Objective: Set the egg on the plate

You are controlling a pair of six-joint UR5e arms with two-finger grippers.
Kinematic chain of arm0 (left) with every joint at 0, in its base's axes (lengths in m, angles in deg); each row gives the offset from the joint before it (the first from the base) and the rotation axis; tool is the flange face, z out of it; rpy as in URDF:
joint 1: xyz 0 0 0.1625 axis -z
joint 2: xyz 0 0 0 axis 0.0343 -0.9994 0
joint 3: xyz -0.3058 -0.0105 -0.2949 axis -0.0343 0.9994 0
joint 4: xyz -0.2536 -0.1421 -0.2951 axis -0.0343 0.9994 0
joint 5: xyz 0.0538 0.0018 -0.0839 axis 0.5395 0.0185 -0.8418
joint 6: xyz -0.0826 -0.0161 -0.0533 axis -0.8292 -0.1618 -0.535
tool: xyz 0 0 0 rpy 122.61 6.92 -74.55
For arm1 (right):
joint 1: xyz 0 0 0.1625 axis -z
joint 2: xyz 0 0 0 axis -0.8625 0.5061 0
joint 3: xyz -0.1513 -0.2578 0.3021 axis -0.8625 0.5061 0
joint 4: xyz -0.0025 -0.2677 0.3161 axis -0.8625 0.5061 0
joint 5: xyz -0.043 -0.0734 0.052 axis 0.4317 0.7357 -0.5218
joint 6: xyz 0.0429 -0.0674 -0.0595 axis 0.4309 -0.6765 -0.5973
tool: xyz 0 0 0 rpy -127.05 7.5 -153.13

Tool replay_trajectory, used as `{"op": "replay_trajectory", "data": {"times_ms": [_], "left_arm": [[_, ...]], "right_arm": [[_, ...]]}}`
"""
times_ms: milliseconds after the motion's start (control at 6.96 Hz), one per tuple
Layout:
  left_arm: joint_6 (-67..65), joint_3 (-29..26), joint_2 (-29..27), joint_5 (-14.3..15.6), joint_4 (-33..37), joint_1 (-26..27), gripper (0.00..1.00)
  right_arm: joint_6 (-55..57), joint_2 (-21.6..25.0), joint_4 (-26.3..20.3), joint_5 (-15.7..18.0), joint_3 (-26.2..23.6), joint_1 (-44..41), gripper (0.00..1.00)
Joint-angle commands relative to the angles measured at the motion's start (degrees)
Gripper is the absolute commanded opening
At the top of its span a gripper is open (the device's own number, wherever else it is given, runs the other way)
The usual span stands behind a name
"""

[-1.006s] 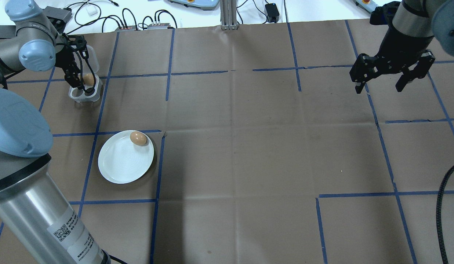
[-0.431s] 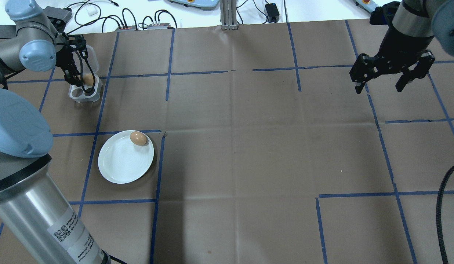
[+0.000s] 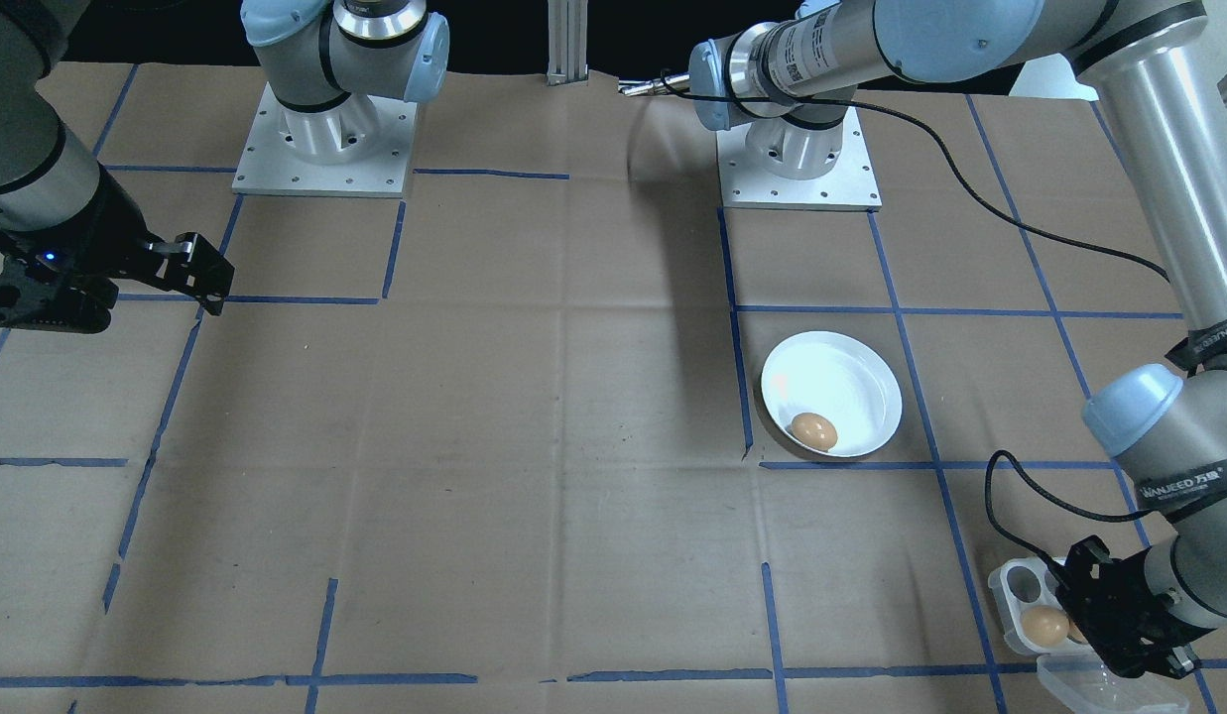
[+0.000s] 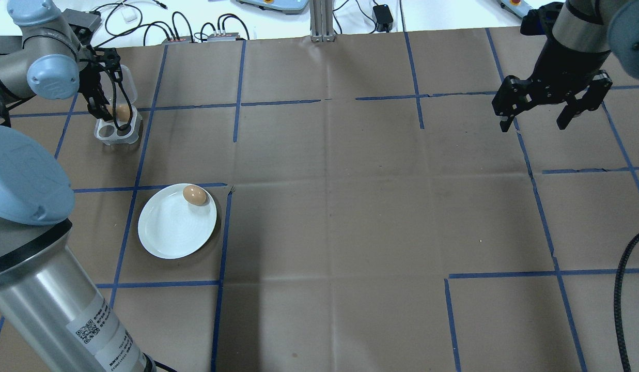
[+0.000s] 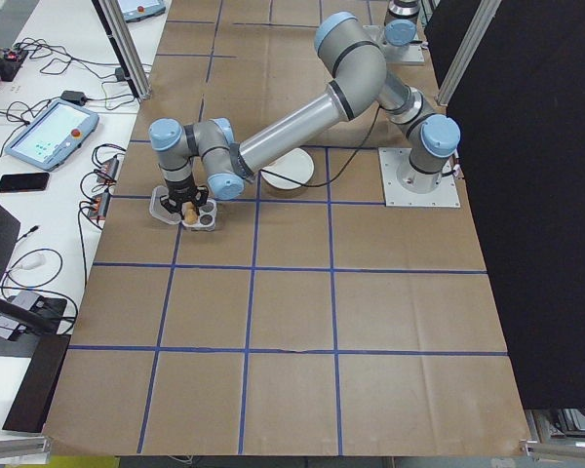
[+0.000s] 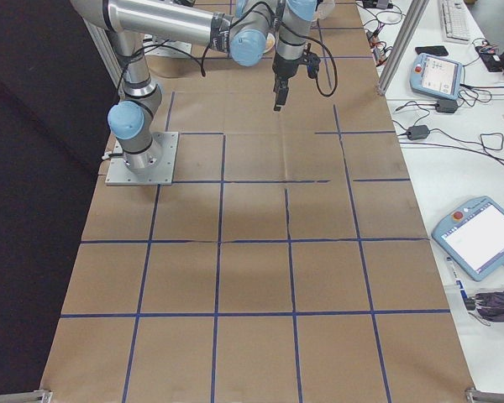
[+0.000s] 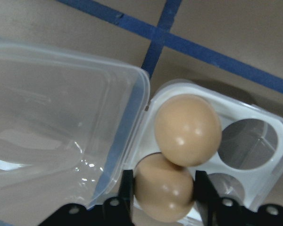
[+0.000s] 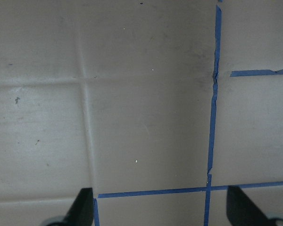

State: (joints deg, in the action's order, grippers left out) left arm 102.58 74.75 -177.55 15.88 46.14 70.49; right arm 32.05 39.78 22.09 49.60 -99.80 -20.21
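Note:
The white plate (image 4: 169, 232) lies left of centre with one brown egg (image 4: 195, 195) on its far rim; both also show in the front view as the plate (image 3: 851, 382) and egg (image 3: 814, 429). At the far left stands a small four-cup egg tray (image 4: 106, 133) with its clear lid open. My left gripper (image 7: 162, 188) reaches down into the tray, shut on a brown egg (image 7: 164, 197). A second egg (image 7: 188, 129) sits in the neighbouring cup, touching the held one. My right gripper (image 4: 551, 111) hangs open over bare paper at the far right.
Brown paper with blue tape lines covers the table. The tray's clear lid (image 7: 52, 127) lies open beside the cups. Cables and small boxes (image 4: 195, 31) line the far edge, and a black cable (image 4: 621, 294) hangs at the right.
My left gripper has barely moved at the tray, and the tray has barely shifted. The right arm, the plate and its egg have not moved.

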Motion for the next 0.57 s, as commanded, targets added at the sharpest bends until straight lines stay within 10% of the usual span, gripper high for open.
{"op": "replay_trajectory", "data": {"times_ms": [0,431], "left_arm": [[-0.55,-0.02,2.98,0.21,1.00,0.29,0.30],[-1.94,0.68,13.16,0.39,12.04,0.38,0.29]], "right_arm": [[0.00,0.00,0.06,0.00,0.00,0.00,1.00],[0.00,0.00,-0.02,0.00,0.00,0.00,1.00]]}}
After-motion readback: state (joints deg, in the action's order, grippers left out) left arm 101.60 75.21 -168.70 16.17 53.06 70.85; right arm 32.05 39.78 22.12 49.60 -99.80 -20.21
